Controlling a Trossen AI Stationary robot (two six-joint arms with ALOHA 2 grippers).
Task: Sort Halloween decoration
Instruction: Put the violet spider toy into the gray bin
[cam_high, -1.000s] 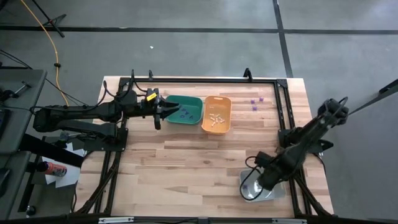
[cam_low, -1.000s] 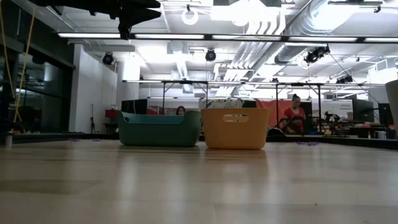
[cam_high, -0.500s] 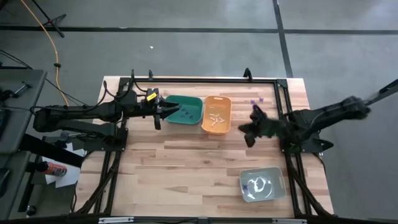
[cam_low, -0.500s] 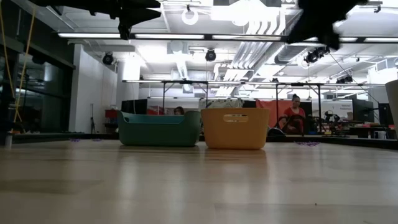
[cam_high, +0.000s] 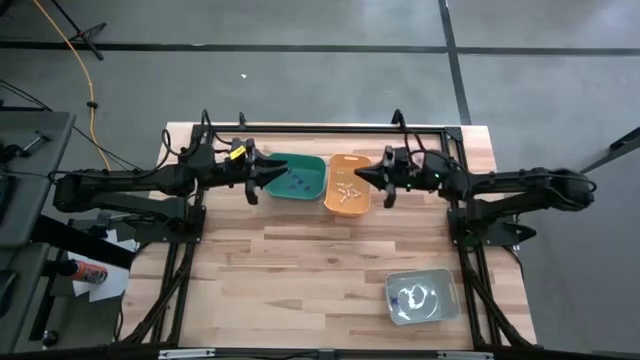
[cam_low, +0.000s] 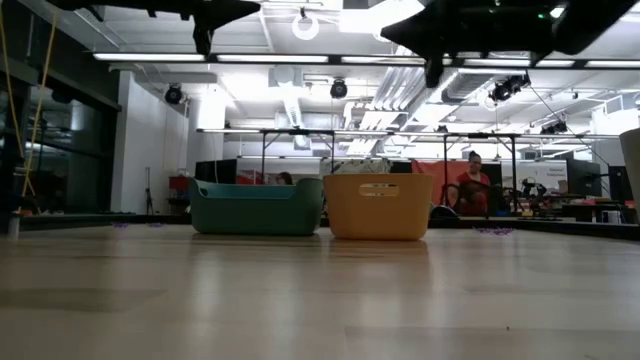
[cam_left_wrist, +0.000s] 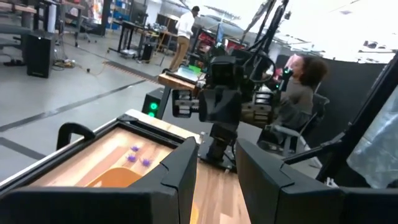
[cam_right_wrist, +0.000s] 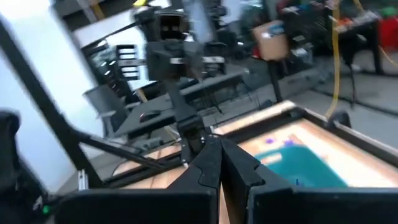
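Note:
Purple trinkets (cam_high: 296, 182) lie in the green bin (cam_high: 310, 166), cream ones (cam_high: 347, 190) in the orange bin (cam_high: 352, 160), and whitish ones (cam_high: 413, 297) in the grey bin (cam_high: 440, 282). A few purple trinkets (cam_left_wrist: 134, 149) lie loose on the table beyond the orange bin. My left gripper (cam_high: 262, 176) hovers level over the green bin's left rim, open, with nothing in the gap (cam_left_wrist: 216, 155). My right gripper (cam_high: 366, 178) hovers level over the orange bin's right rim and points left. It is shut (cam_right_wrist: 214, 152), with nothing showing between its tips.
Green and orange bins stand side by side at the table's far middle. The grey bin sits at the near right. A black frame (cam_high: 330, 128) runs along the far edge and both sides. Bare wood (cam_high: 290, 260) fills the table's middle and near left. People sit in the room behind.
My right gripper has swung from above the grey bin at the near right toward the far edge and leftward, ending over the orange bin's right rim. It has turned from pointing down to pointing level toward the left. The bins and trinkets have stayed put.

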